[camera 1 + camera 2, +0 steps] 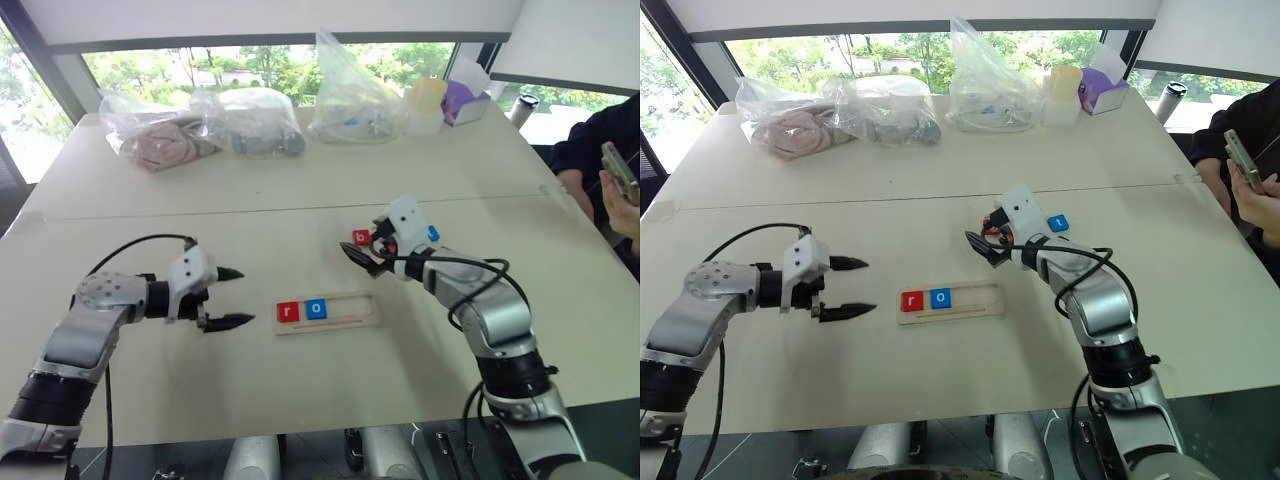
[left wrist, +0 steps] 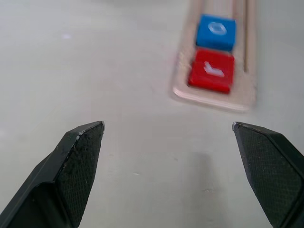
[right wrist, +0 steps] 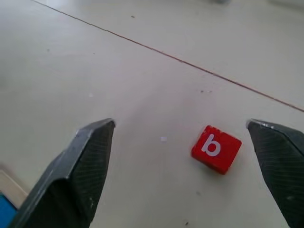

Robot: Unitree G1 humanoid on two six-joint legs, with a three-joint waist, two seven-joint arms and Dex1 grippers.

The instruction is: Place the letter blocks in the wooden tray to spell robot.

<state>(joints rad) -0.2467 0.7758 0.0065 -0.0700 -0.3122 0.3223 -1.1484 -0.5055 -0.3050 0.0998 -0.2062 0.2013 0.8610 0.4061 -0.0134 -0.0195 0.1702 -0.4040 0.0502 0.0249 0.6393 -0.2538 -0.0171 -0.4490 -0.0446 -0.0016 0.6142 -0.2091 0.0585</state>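
Observation:
The wooden tray (image 1: 345, 319) lies at mid-table with a red "r" block (image 1: 288, 311) and a blue "o" block (image 1: 316, 308) at its left end. My left gripper (image 1: 243, 296) hovers open just left of the tray, pointing at it, with nothing between its fingers. A red "b" block (image 3: 216, 148) lies on the table beyond the tray. My right gripper (image 3: 180, 123) hangs open over it, apart from it. Another blue letter block (image 1: 1058, 223) lies just right of that hand.
Several clear plastic bags (image 1: 240, 125) line the far side, with a yellow-lidded container (image 1: 427, 105) and a purple box (image 1: 463, 103). A person holding a phone (image 1: 620, 172) sits at the right edge. A seam (image 1: 200, 215) crosses the table.

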